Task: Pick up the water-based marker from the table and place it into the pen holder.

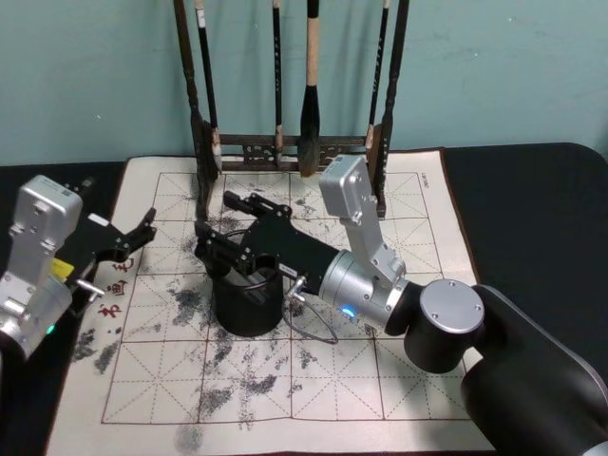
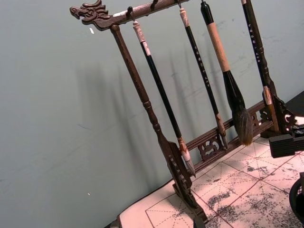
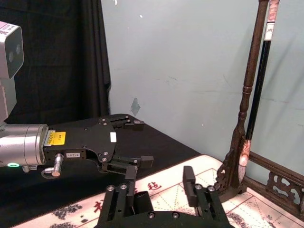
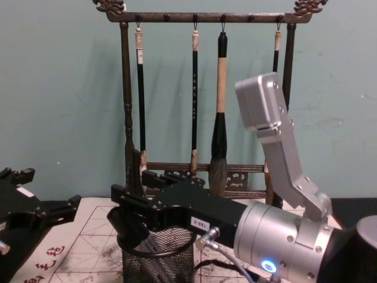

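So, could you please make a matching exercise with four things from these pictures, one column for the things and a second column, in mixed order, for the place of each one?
Things:
1. black wire-mesh pen holder
2. right gripper
3. left gripper
4. tall dark wooden calligraphy-brush rack

Places:
A. at the far edge of the ink-stained gridded paper mat, by the green wall
B. open, directly above the pen holder's rim
C. open, at the mat's left edge
D. standing on the mat, in front of the rack

Pairs: 1-D, 2-B, 3-C, 4-A
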